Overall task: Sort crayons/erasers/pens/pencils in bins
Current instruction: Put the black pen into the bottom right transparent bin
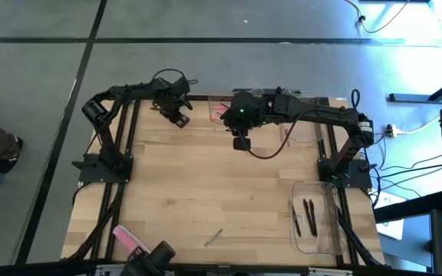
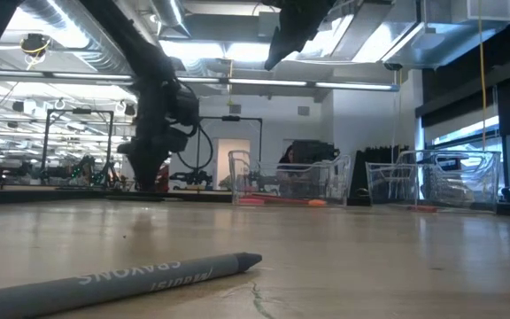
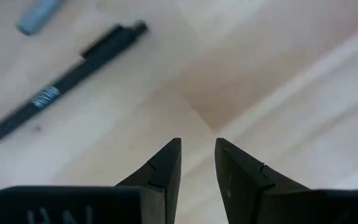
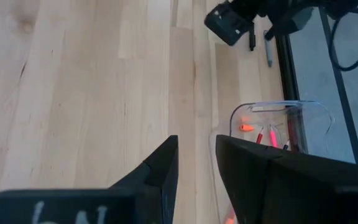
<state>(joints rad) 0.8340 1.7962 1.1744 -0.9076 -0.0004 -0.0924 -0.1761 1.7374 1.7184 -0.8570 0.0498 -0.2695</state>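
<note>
Wood table (image 1: 206, 192): pink eraser (image 1: 130, 238) lies diagonal at near-left edge; both grippers' fingers slightly apart, empty.

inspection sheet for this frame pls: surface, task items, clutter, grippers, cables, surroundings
Surface: wooden table, bare over most of the middle.
Job's things: pink eraser near the front left edge; grey crayon lying flat at the front; black pen on the wood under the left arm; bin with dark pens at the front right; bin with red-orange sticks at the far edge.
Clutter: nothing seen.
Grippers: left gripper empty, fingers slightly parted, over the far left of the table; right gripper empty, fingers slightly parted, near the far bin.
Cables: black cable sagging under the right arm; more cables on the floor at right.
Surroundings: shoe at the left edge.
</note>
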